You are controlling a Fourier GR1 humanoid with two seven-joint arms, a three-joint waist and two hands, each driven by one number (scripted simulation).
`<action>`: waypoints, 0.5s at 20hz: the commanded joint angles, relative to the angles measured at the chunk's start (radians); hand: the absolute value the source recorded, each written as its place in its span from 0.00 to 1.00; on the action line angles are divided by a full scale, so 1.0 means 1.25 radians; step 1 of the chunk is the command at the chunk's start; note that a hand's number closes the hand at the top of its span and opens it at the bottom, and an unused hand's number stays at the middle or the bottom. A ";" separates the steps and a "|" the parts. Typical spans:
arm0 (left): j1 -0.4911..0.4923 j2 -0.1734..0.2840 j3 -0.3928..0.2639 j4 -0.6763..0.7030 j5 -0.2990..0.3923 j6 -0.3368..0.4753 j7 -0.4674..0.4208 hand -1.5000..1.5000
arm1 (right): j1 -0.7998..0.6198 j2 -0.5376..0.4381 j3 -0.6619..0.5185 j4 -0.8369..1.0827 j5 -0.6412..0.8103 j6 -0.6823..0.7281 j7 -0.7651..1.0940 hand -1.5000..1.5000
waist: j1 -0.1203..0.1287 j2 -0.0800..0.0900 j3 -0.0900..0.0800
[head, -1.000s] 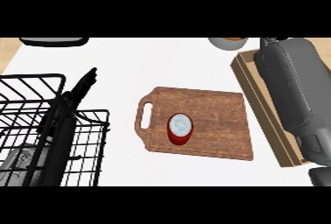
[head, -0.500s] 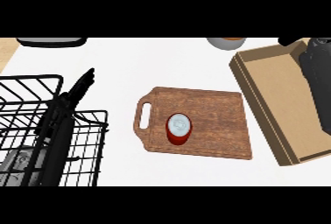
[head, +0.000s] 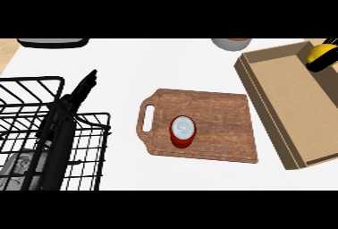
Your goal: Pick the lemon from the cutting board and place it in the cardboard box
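Right hand (head: pixel 316 67) showed only at the view's upper right edge, black fingers curled round the yellow lemon (head: pixel 322 53) above the cardboard box (head: pixel 265 95). Left hand (head: pixel 79 91) rested open, fingers straight, over the wire basket (head: pixel 30 81).

1. The counter (head: pixel 165 67) is plain white.
2. The cutting board (head: pixel 218 120) is reddish-brown wood with a streaky grain.
3. The can (head: pixel 183 131) on it is red with a pale grey top.
4. The cardboard box (head: pixel 284 94) is tan.
5. The lemon (head: pixel 321 52) is yellow.
6. The wire basket (head: pixel 40 134) is black.
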 commanded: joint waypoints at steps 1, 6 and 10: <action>0.007 0.001 0.005 -0.083 0.010 -0.013 -0.005 0.50 | 0.028 -0.058 -0.028 0.070 -0.028 0.078 -0.047 1.00 | 0.010 -0.007 0.008; 0.005 -0.010 0.001 -0.117 0.002 -0.010 0.032 0.50 | 0.044 -0.019 -0.027 0.023 -0.083 0.162 -0.107 0.00 | 0.003 -0.013 0.008; 0.003 -0.010 0.013 -0.068 -0.007 -0.015 -0.002 0.50 | 0.104 -0.039 -0.073 -0.029 -0.134 0.076 -0.265 0.00 | -0.005 -0.011 0.008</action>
